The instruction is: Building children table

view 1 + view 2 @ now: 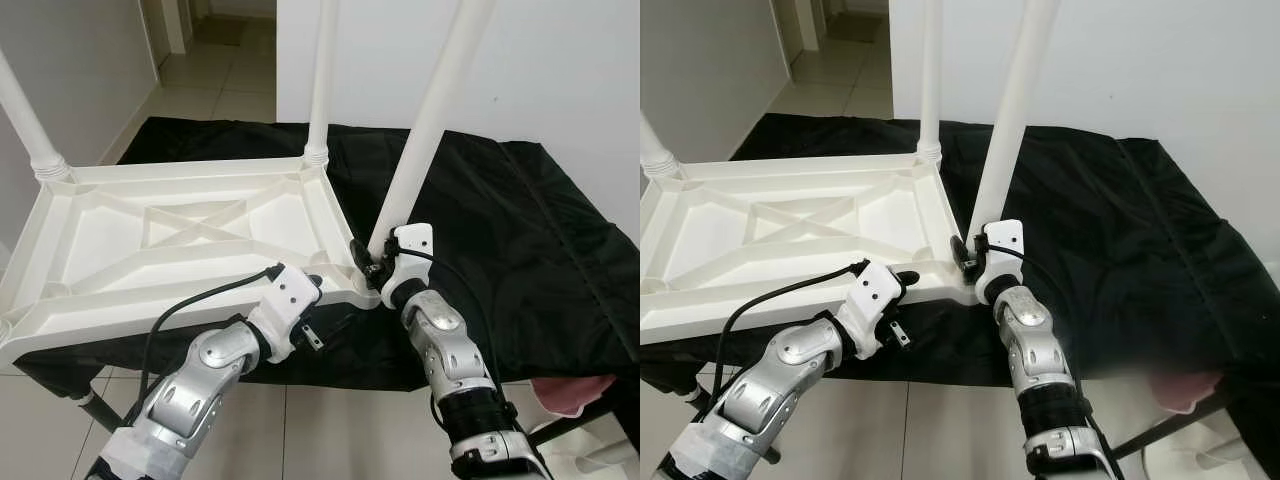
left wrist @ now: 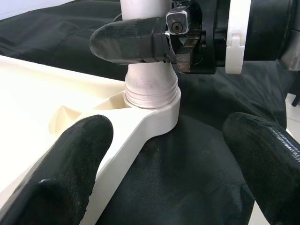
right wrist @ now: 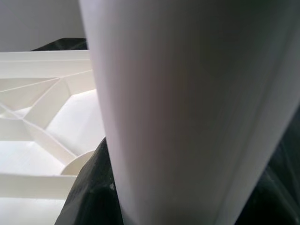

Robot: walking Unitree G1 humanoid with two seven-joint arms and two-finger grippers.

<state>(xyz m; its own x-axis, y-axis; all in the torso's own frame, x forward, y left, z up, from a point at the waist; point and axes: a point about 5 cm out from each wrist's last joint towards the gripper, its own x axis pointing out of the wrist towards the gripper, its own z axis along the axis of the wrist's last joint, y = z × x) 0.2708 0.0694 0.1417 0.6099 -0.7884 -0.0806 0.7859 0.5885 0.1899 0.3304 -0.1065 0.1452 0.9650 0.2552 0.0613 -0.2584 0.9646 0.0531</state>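
A white plastic children's table top lies upside down on a black cloth. Two legs stand at its far corners, the far left leg and the far right leg. A third white leg leans in the socket at the near right corner. My right gripper is shut on this leg just above the socket; one finger crosses the leg's base. The leg is very close in the right wrist view. My left gripper is open, its fingers straddling the near right corner rim.
The black cloth covers a low platform whose near edge runs just before my arms. A white wall stands behind and tiled floor leads to a doorway at the back left. A pink object lies at the lower right.
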